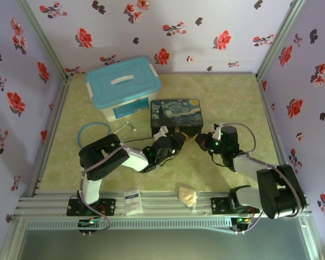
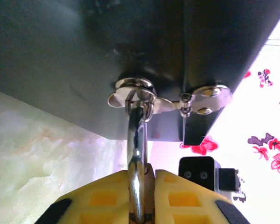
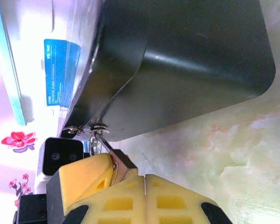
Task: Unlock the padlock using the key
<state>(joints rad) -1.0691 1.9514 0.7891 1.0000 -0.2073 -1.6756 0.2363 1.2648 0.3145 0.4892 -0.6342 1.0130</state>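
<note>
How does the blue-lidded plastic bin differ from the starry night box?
The plastic bin is larger than the starry night box. The bin has pale walls and a plain blue lid; the box is dark with a painted lid. Both sit closed.

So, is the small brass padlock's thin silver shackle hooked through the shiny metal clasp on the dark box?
Yes, the padlock's silver shackle runs up through the clasp's ring on the dark box.
</note>
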